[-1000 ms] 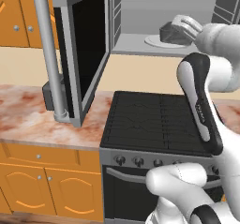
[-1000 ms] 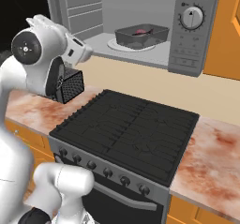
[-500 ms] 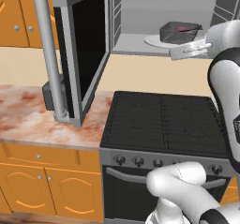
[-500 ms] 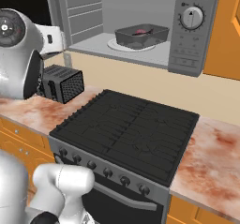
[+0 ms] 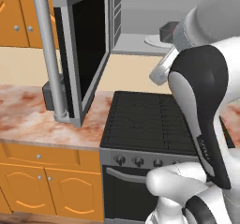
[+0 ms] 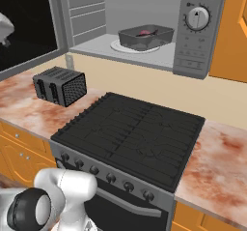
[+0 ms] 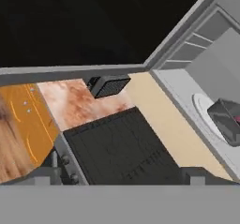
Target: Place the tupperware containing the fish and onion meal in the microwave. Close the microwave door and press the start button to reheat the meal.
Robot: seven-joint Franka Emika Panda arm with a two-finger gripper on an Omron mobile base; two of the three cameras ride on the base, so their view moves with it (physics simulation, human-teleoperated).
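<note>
From where I sat, the tray [image 6: 146,36] already rested on the white turntable [image 6: 126,46] inside the microwave [image 6: 144,27], with the red-purple ball [image 6: 144,32] in it, so I judged the next job was the door [image 5: 84,54], which stood swung wide open. In the hand view the door's black glass [image 7: 84,21] lay from about 10 to 12 o'clock of the end effector [image 7: 119,176], its lower frame running nearly level across the picture, while the tray [image 7: 228,120] sat off at about 3 o'clock in the cavity. In the left base view the bar handle [image 5: 49,54] stood upright at the door's free edge, at 9 o'clock from the arm. The end effector was spread wide and held nothing, its two tips rising at the bottom of the hand view. To my eye the push would have to come from the far side of the panel. I counted one tray, one ball, one microwave, one door, one handle, one toaster [image 6: 60,86] on the worktop [image 6: 29,104], and one stove [image 6: 130,138].
</note>
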